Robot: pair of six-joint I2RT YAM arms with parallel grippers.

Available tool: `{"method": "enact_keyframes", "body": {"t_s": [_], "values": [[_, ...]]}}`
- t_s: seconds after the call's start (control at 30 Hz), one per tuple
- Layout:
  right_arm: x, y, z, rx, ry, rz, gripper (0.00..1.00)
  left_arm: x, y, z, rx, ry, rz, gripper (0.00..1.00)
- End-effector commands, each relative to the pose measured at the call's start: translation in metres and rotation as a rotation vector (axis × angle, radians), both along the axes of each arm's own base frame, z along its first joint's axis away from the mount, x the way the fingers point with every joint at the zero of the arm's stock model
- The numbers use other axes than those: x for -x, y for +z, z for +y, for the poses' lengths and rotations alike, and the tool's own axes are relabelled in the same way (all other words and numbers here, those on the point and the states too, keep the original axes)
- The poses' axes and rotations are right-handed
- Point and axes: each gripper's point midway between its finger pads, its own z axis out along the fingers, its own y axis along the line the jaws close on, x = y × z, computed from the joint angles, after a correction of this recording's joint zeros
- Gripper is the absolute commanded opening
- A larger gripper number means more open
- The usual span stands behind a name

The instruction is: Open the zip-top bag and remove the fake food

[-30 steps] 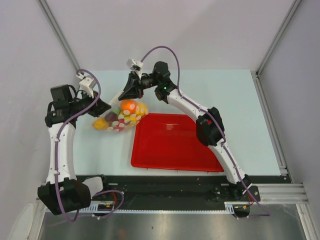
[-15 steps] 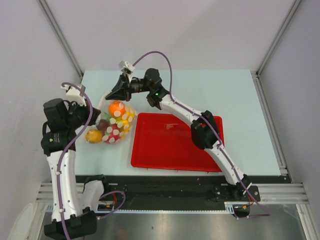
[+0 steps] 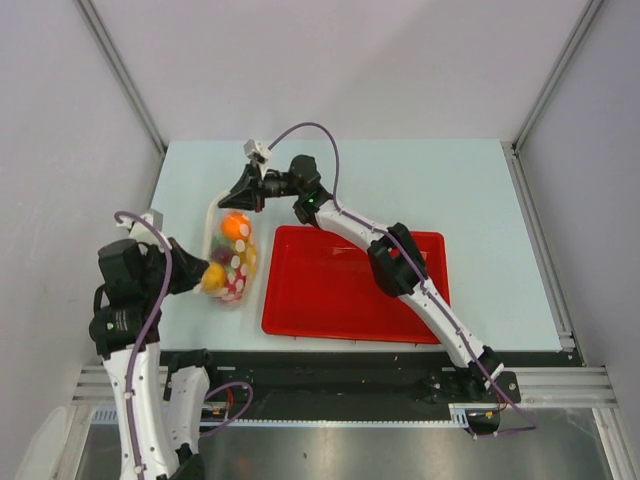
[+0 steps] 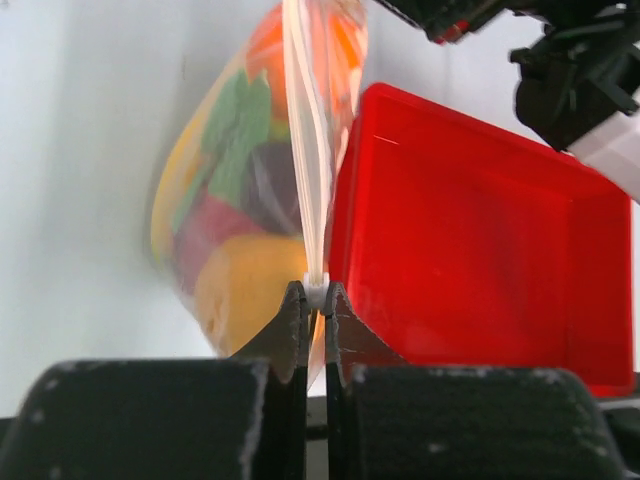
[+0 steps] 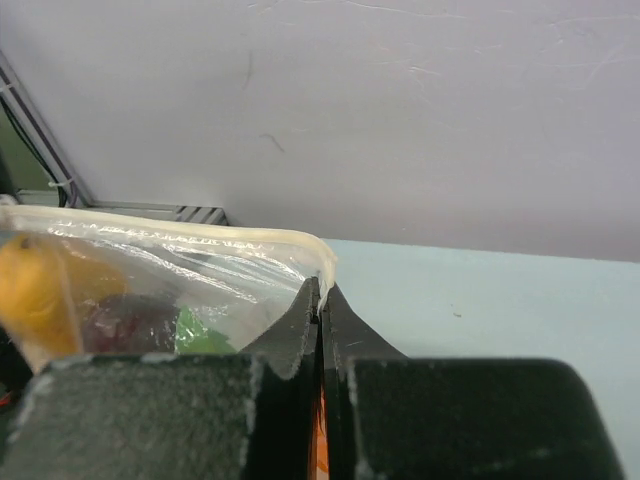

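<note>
The zip-top bag (image 3: pixel 236 270) hangs stretched over the counter (image 3: pixel 450 190), just left of the red tray (image 3: pixel 350 290). The left jaws are pinched tight on its near end at the zip strip, and the right jaws on its far corner. The seal looks mostly open and the fake food (image 3: pixel 234 227) is all inside, so emptying remains.

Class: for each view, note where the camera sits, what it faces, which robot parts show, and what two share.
Top external: high behind the robot, looking down on the table; left arm, right arm.
Left wrist: on the left arm, facing zip-top bag and red tray; own fingers.
Right wrist: on the right arm, facing the wall; own fingers.
Shared: the bag.
</note>
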Motion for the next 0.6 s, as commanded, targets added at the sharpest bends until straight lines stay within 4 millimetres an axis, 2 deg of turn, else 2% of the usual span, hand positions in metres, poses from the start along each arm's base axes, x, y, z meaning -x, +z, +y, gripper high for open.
{"method": "enact_keyframes", "body": {"t_s": [0.0,0.07,0.23,0.3,0.33,0.37,0.4,0.43,0.47,0.5,0.53,0.57], "values": [[-0.059,0.02,-0.017,-0.112,-0.212,-0.062,0.0,0.033,-0.006,-0.022,0.133,-0.001,0.064,0.0],[-0.063,0.014,-0.016,-0.109,-0.228,-0.053,0.0,0.039,-0.007,-0.026,0.141,-0.014,0.071,0.0],[-0.061,0.005,-0.009,-0.086,-0.234,-0.064,0.0,0.06,-0.024,-0.027,0.152,0.016,0.164,0.0],[-0.058,-0.002,-0.006,-0.066,-0.232,-0.057,0.0,0.06,-0.024,-0.031,0.178,0.021,0.138,0.0],[-0.058,0.005,-0.007,-0.069,-0.244,-0.051,0.0,0.059,-0.024,-0.032,0.202,0.031,0.136,0.0],[-0.057,0.005,-0.006,-0.066,-0.251,-0.041,0.0,0.058,-0.027,-0.036,0.225,0.019,0.138,0.0],[-0.057,-0.004,-0.005,-0.044,-0.258,-0.014,0.0,0.054,-0.024,-0.038,0.239,0.008,0.115,0.0],[-0.056,-0.001,-0.004,-0.041,-0.271,0.016,0.0,0.053,-0.026,-0.04,0.258,0.006,0.112,0.0],[-0.055,0.009,-0.006,-0.042,-0.276,0.037,0.05,0.048,-0.022,-0.041,0.262,-0.006,0.085,0.0],[-0.054,0.004,-0.007,-0.016,-0.28,0.088,0.18,0.046,-0.021,-0.041,0.265,-0.007,0.075,0.0],[-0.055,0.004,-0.008,0.004,-0.295,0.149,0.25,0.044,-0.022,-0.041,0.274,-0.004,0.078,0.0],[-0.054,0.017,-0.011,0.014,-0.304,0.176,0.31,0.04,-0.019,-0.042,0.276,-0.014,0.059,0.0]]}}
